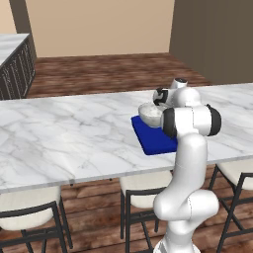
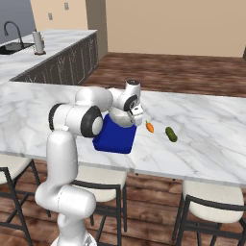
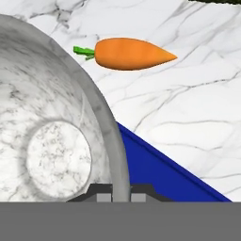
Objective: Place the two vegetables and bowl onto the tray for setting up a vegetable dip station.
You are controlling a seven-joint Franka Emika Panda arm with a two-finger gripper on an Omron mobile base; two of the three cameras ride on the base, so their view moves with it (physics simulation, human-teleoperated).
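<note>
Marble counter [image 1: 64, 133] runs across the middle of both base views, with wood floor and tan walls behind it and pale stools [image 1: 143, 190] tucked under its near edge. We see the blue tray [image 1: 153, 138] near the counter's front edge, right of centre in the left base view and left of centre in the right base view, partly hidden by our arm. The speckled bowl [image 1: 149, 113] sits over the tray's far end in the left base view. In the hand view the bowl's rim [image 3: 106, 127] runs up between our two fingertips, and our gripper [image 3: 121, 196] is pinched shut on that rim. The tray's edge shows to the lower right of the bowl there. The carrot [image 3: 132, 53] lies on bare marble at the top of the hand view, apart from the tray. In the right base view the carrot lies just right of the tray, and the green piece [image 2: 170, 134] lies on the marble farther right.
</note>
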